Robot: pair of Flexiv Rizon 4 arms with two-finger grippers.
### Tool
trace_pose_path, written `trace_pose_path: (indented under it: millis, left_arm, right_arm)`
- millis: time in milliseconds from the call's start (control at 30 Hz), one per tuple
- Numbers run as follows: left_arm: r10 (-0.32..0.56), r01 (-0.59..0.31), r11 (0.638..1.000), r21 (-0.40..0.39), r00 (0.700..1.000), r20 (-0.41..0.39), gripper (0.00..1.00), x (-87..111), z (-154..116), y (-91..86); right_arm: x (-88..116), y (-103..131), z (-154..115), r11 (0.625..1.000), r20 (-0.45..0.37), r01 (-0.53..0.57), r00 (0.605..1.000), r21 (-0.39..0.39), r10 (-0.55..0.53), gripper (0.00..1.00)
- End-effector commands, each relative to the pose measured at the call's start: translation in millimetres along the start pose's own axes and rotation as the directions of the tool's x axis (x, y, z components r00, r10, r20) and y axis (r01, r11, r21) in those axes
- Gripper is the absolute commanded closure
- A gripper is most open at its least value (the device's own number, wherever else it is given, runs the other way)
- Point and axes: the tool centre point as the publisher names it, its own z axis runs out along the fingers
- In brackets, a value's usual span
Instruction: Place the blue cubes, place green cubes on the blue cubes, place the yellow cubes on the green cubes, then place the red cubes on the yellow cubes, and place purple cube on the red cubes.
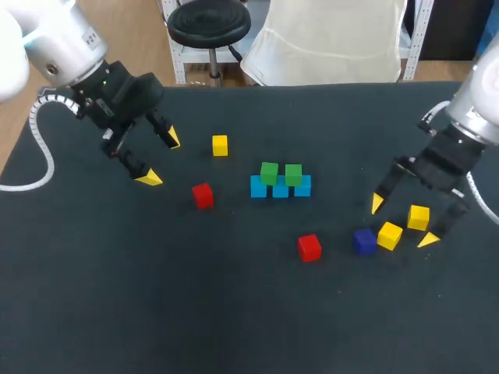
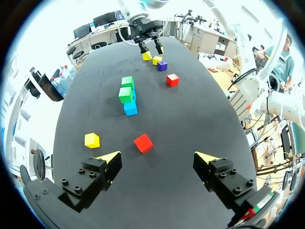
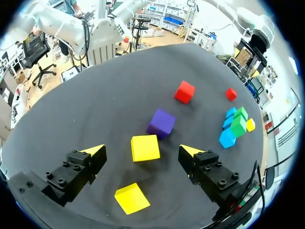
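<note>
Three blue cubes (image 1: 281, 190) sit in a row at mid-table with two green cubes (image 1: 269, 172) on top of them. My right gripper (image 1: 402, 222) hangs open over two yellow cubes (image 1: 389, 235); one yellow cube (image 3: 145, 148) lies between its fingers without touching them, and the other (image 3: 132, 198) is under it. A purple cube (image 1: 363, 241) sits just left of them. My left gripper (image 1: 161, 159) is open and empty, with a red cube (image 2: 143, 143) just ahead of it and a third yellow cube (image 1: 220, 145) to its right.
A second red cube (image 1: 309, 247) lies in front of the blue row, left of the purple cube (image 3: 161, 122). The table's near half is bare dark cloth (image 1: 195, 312).
</note>
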Motion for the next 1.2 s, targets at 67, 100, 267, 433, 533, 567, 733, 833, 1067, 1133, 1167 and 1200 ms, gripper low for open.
trace_pose_path:
  millis: [67,100,267,433,533,567,733,833,1067,1133,1167,1200]
  left_arm:
    - [0.002,-0.002,1.0,0.0,1.0,0.0,0.0,0.7,0,0.2]
    - [0.002,-0.002,1.0,0.0,1.0,0.0,0.0,0.7,0,0.2]
    - [0.002,-0.002,1.0,0.0,1.0,0.0,0.0,0.7,0,0.2]
    - [0.002,-0.002,1.0,0.0,1.0,0.0,0.0,0.7,0,0.2]
    - [0.002,-0.002,1.0,0.0,1.0,0.0,0.0,0.7,0,0.2]
    - [0.002,-0.002,1.0,0.0,1.0,0.0,0.0,0.7,0,0.2]
    - [0.002,-0.002,1.0,0.0,1.0,0.0,0.0,0.7,0,0.2]
    - [0.002,-0.002,1.0,0.0,1.0,0.0,0.0,0.7,0,0.2]
    - [0.002,-0.002,1.0,0.0,1.0,0.0,0.0,0.7,0,0.2]
    - [0.002,-0.002,1.0,0.0,1.0,0.0,0.0,0.7,0,0.2]
    - [0.002,-0.002,1.0,0.0,1.0,0.0,0.0,0.7,0,0.2]
    - [0.002,-0.002,1.0,0.0,1.0,0.0,0.0,0.7,0,0.2]
  right_arm:
    - [9,-5,0,1.0,0.012,0.004,1.0,-0.021,-0.004,0.0]
    - [10,-5,0,1.0,0.013,0.005,1.0,-0.025,-0.005,0.0]
    - [12,-5,3,0.999,0.022,0.008,1.0,-0.043,-0.007,0.13]
    - [13,-5,6,0.999,0.03,0.001,1.0,-0.051,0.0,0.29]
    - [13,-4,8,0.999,0.038,0.001,0.999,-0.055,0.001,0.4]
    - [12,-4,8,0.998,0.039,0.002,0.999,-0.057,0.0,0.36]
    - [12,-4,8,0.997,0.038,0.008,0.999,-0.075,-0.005,0.36]
    - [11,-4,7,0.997,0.036,0.009,0.999,-0.08,-0.006,0.31]
    - [7,-3,6,0.997,0.022,-0.004,1.0,-0.082,0.006,0.33]
    - [4,-2,6,0.997,0.021,-0.006,1.0,-0.083,0.008,0.36]
    - [4,-2,6,0.996,0.021,-0.006,1.0,-0.084,0.008,0.36]
    - [3,-2,6,0.996,0.02,-0.007,1.0,-0.084,0.009,0.36]
